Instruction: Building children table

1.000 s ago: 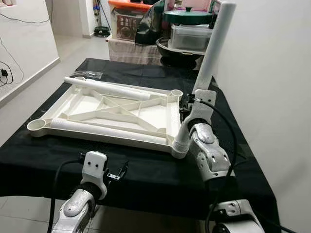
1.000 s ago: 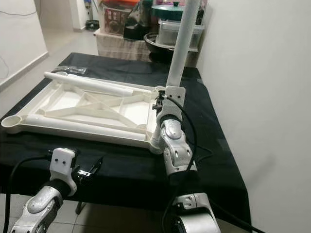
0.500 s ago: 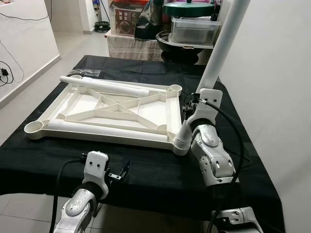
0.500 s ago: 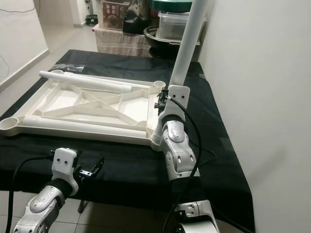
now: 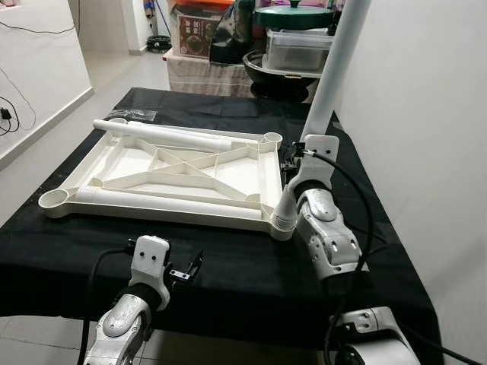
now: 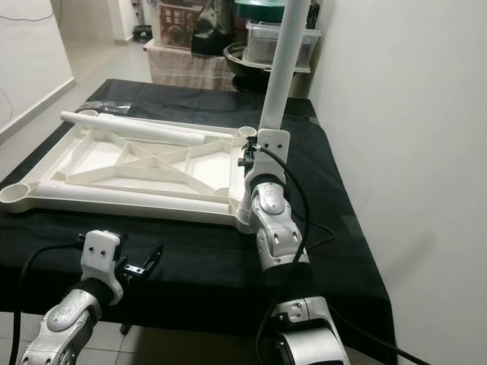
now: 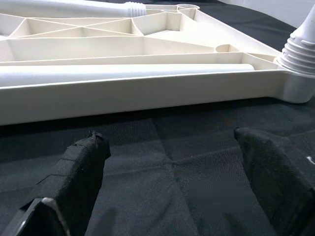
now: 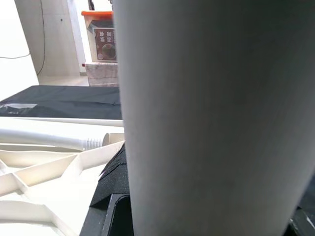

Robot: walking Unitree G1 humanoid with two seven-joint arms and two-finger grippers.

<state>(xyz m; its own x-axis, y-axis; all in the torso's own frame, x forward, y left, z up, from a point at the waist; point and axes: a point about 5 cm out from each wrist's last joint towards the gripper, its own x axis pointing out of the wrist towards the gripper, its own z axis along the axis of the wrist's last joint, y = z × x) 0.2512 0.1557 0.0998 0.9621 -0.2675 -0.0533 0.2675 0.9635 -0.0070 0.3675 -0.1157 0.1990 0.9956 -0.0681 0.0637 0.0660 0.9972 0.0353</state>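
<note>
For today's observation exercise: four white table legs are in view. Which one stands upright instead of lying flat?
The leg gripped by the right claw, rising from the tabletop's near right corner socket. The other three legs lie flat on the upturned tabletop.

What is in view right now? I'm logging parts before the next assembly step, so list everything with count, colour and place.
Upside-down plastic tabletop: one, cream-white, lying on the cloth, ribbed underside up.
Loose plastic table legs: three, white, lying in the tabletop along its far and near edges.
Standing plastic table leg: one, white, tilted, threaded foot in the tabletop's near right corner socket.
Black cloth: one, covering the work table.
Clear plastic packet: one, on the cloth past the tabletop's far left corner.
Storage boxes and bowl: several, beyond the table.
Left hand: one, black fingers open, low over the cloth's near edge.
Right hand: one, gripping the standing leg.
</note>
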